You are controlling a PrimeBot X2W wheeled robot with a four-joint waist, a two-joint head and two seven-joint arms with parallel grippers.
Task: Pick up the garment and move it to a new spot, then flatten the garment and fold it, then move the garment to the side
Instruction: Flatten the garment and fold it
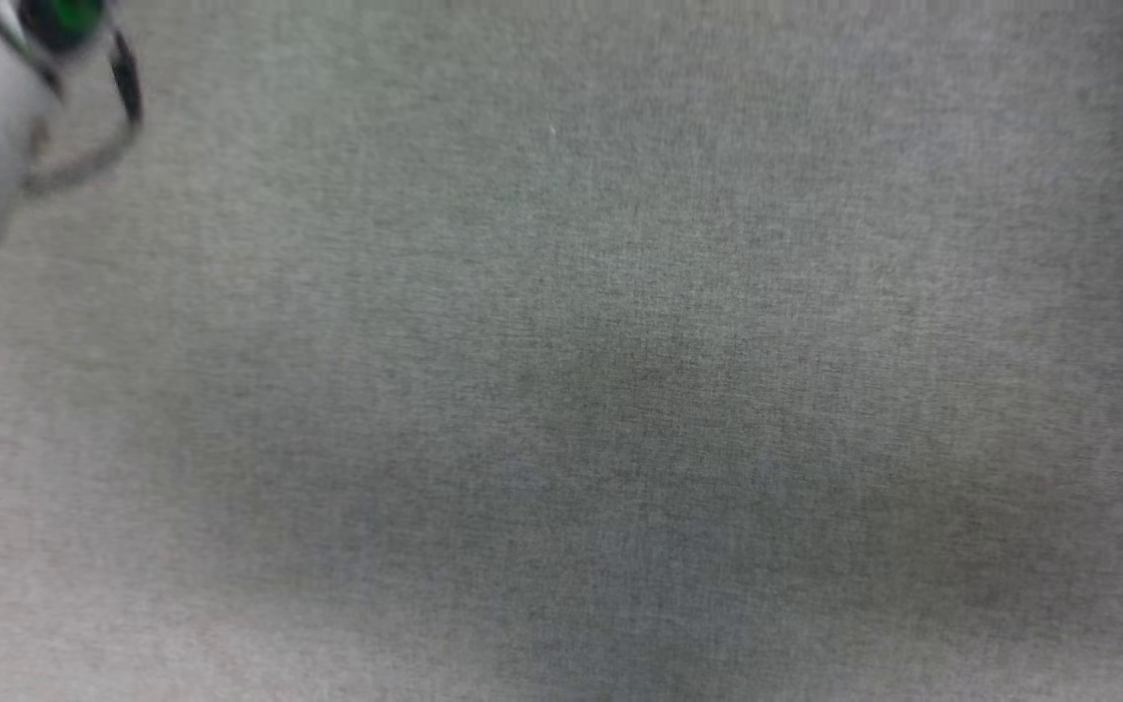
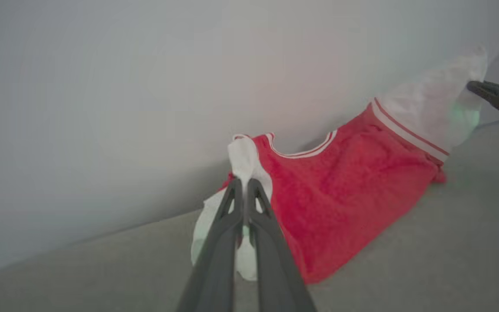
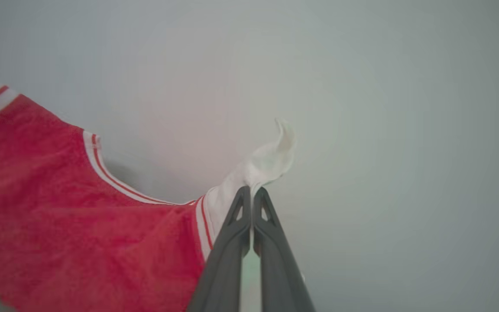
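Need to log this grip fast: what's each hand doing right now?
Left hand: closed, gripping the garment by one white sleeve.
Right hand: closed, gripping the garment by the other white sleeve.

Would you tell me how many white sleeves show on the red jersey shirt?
2. One white sleeve is pinched by the shut left gripper, low centre of the left wrist view; the other, upper right there, by the shut right gripper. None seems hidden.

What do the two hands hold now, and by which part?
The red shirt, by its white sleeves: the left hand pinches one sleeve, the right hand the other.
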